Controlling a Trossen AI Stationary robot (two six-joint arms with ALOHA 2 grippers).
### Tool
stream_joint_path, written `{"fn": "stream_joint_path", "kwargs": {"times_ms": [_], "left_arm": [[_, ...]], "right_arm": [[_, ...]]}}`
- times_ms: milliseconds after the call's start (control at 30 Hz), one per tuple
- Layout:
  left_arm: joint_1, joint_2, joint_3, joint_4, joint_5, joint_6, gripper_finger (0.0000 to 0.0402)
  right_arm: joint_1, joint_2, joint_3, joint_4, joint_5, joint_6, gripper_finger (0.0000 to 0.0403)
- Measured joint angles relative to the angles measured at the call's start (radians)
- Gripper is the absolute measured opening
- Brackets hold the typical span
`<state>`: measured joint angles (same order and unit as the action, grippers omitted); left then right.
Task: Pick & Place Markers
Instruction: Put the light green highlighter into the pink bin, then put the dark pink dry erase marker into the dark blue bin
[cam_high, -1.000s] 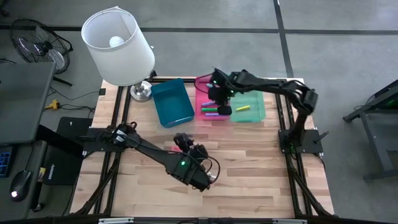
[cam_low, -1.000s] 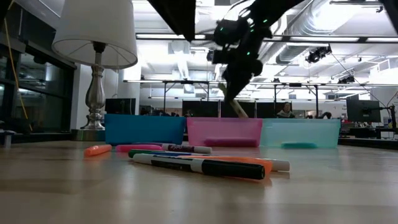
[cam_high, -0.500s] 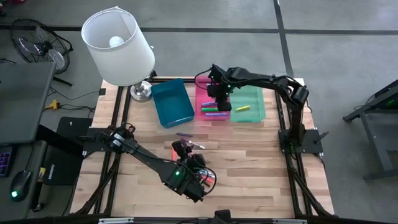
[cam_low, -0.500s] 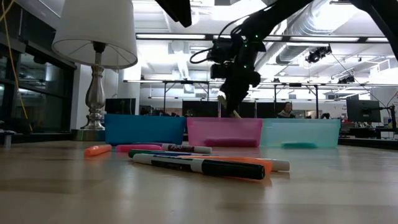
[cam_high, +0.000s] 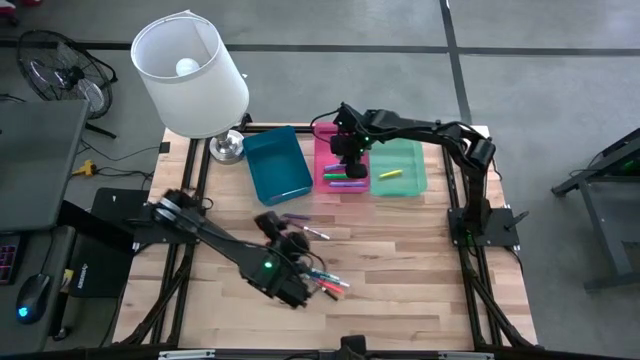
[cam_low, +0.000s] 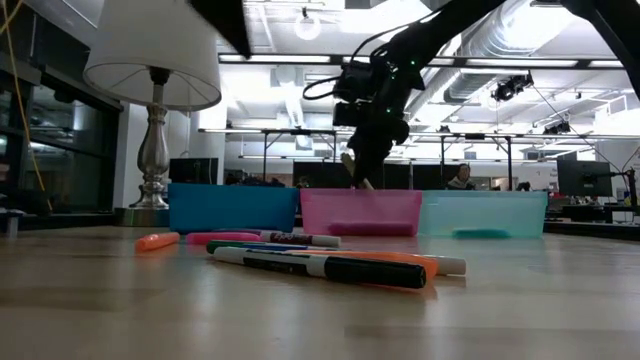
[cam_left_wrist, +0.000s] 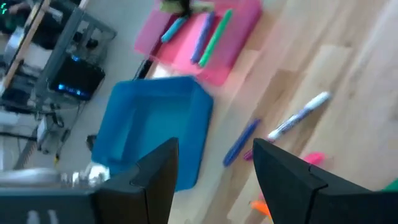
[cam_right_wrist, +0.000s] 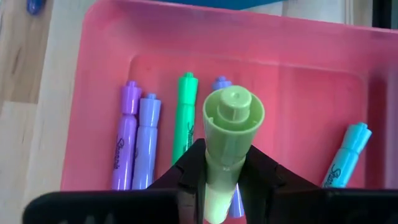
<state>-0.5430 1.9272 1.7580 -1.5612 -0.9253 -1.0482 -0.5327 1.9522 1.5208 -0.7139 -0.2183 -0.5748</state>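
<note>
My right gripper (cam_high: 349, 158) hangs over the pink tray (cam_high: 330, 132), shut on a light-green marker (cam_right_wrist: 231, 124); the low view shows that marker (cam_low: 353, 170) poking below it. Purple, lilac, green and teal markers (cam_right_wrist: 185, 112) lie flat in the pink tray (cam_right_wrist: 99, 37). A yellow marker (cam_high: 390, 174) lies in the green tray (cam_high: 412, 165). Loose markers (cam_high: 323, 285) rest on the wood, with a blue one (cam_left_wrist: 240, 142) and a white one (cam_left_wrist: 300, 115) nearer the trays. My left gripper (cam_high: 271, 224) is open above the table, left of these, holding nothing (cam_left_wrist: 211, 186). My right gripper pinches the light-green marker's barrel (cam_right_wrist: 225, 169) between its two fingers (cam_right_wrist: 186, 177), coming from above and pointing down. The marker's round end (cam_right_wrist: 234, 106) sticks out past the fingertips toward the tray floor. It is lifted clear and hangs tilted below the fingers.
A blue tray (cam_high: 277, 165) sits left of the pink one along the far side. A white-shaded lamp (cam_high: 190, 75) stands at the far left corner on a metal base (cam_high: 227, 148). Bare wood (cam_high: 420, 260) lies toward the table's right and near sides.
My left gripper has moved toward the table's left edge, uncovering the loose markers near the table's middle. My right gripper, still shut on the light-green marker, has come down slightly above the pink tray.
</note>
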Motion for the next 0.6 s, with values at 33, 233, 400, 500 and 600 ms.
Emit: {"fn": "stream_joint_path", "kwargs": {"times_ms": [33,233,400,500,600], "left_arm": [[-0.007,-0.039,-0.053,0.024,-0.010,-0.026,0.0200],[-0.037,-0.267,-0.411,0.384,-0.047,-0.056,0.0200],[-0.051,-0.362,-0.636,0.658,-0.027,-0.057,0.0200],[-0.054,-0.370,-0.710,0.760,-0.021,-0.062,0.0200],[-0.053,-0.370,-0.749,0.831,0.029,-0.089,0.0200]], "right_arm": [[0.001,0.000,0.000,0.001,0.003,0.009,0.0071],[0.001,0.000,0.000,0.001,0.011,0.035,0.0137],[0.003,0.000,0.000,0.002,0.017,0.049,0.0158],[0.003,-0.004,0.000,-0.018,0.018,0.076,0.0160],[0.007,-0.034,0.000,-0.053,0.023,0.100,0.0157]]}}
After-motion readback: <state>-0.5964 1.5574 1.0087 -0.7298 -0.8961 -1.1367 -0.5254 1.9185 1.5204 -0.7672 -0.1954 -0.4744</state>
